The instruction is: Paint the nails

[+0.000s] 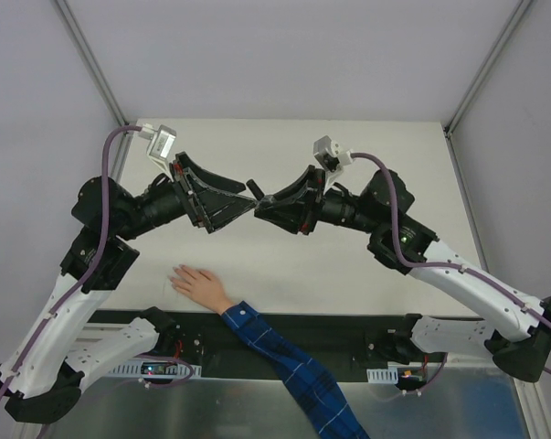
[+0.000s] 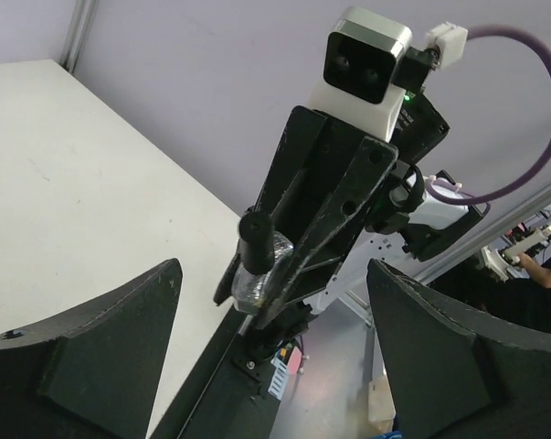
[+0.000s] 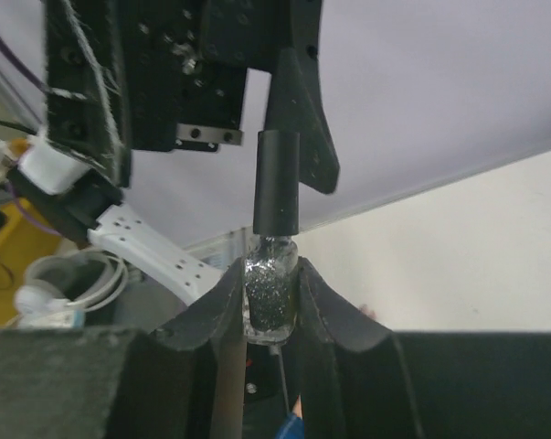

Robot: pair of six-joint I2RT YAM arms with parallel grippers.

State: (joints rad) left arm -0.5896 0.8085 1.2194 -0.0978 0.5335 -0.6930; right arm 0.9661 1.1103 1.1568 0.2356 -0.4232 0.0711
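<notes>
So right up against the left wrist cam you get the left pincer point(image 2: 273, 274), and its two big black fingers point(image 2: 92, 357) sit wide apart at the bottom corners with nothing gripped. Straight across from it is the right pincer point(image 2: 284, 274), clamped on a little bottle point(image 2: 255, 279) with a black cap point(image 2: 257, 236) sticking out of it.

The right wrist cam backs that up. The right pincer point(image 3: 270, 274) is squeezed tight on the glass body of the bottle point(image 3: 271, 306), which has dark glittery stuff inside and is tipped well over. The cap point(image 3: 276, 183) is on and pokes out clear of the fingers. One left finger point(image 3: 298, 110) sits right behind the cap, but I can't tell if it's touching.

From the top cam, both arms meet nose to nose over the middle of the worktop point(image 1: 348, 265), left pincer point(image 1: 248, 198) facing right pincer point(image 1: 268, 206), with the bottle point(image 1: 255, 189) between them.

The hand point(image 1: 197, 283) lies flat on the worktop near the front edge, left of centre, fingers spread and pointing left. The plaid sleeve point(image 1: 293, 366) runs off toward the bottom of the view. The nails point(image 1: 175, 273) are out at those fingertips, too tiny to make out. They're well apart from both pincers, closer to the arm bases and off to the left pincer's side.
</notes>
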